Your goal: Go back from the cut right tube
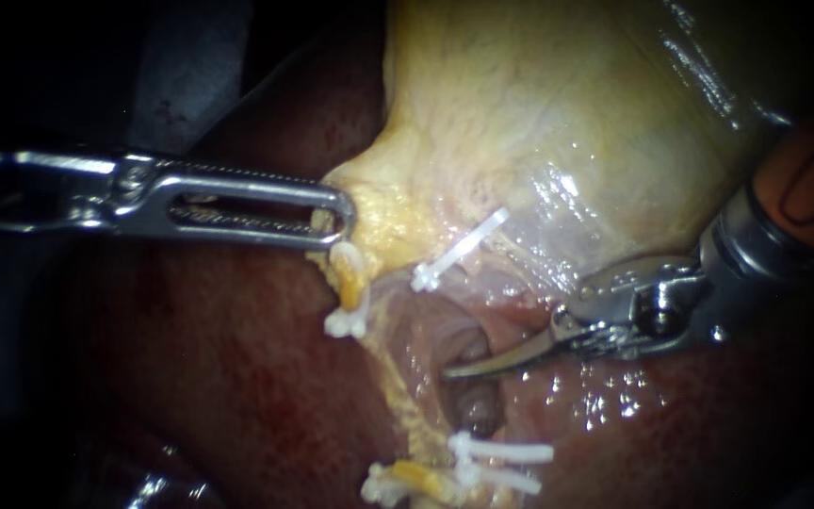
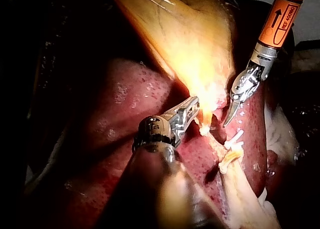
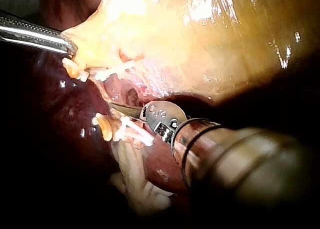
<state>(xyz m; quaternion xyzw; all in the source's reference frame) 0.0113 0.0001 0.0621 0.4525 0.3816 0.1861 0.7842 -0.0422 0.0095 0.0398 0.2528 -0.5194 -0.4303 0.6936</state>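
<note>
1. Closest to the endoscope is the right instrument (image 1: pixel 468 368). It has an orange collar and a shiny metal wrist, then two slim curved blades lying together in one point and holding nothing.
2. That point sits in the wet pink hollow between the two ends of the right tube (image 1: pixel 476 407). Dark, rounded tissue lies just under the blades.
3. One white plastic clip (image 1: pixel 456 249) crosses the tube's upper end at a slant. A pair of clips (image 1: pixel 506 454) closes the tube's lower stump.
4. The left instrument (image 1: pixel 336 215) ends in long, slotted steel jaws with fine teeth, closed on the yellow, lumpy edge of the gallbladder (image 1: pixel 539 113).
5. The gallbladder is a pale, glossy sheet, pulled taut, with faint fibres showing.
6. A short yellow stub (image 1: pixel 350 283) with a white tip hangs just below the left jaws. A second yellow stub (image 1: pixel 416 474), also clipped in white, lies near the pair of clips.
7. The liver (image 1: pixel 237 377) is dark red, smooth and moist.
</note>
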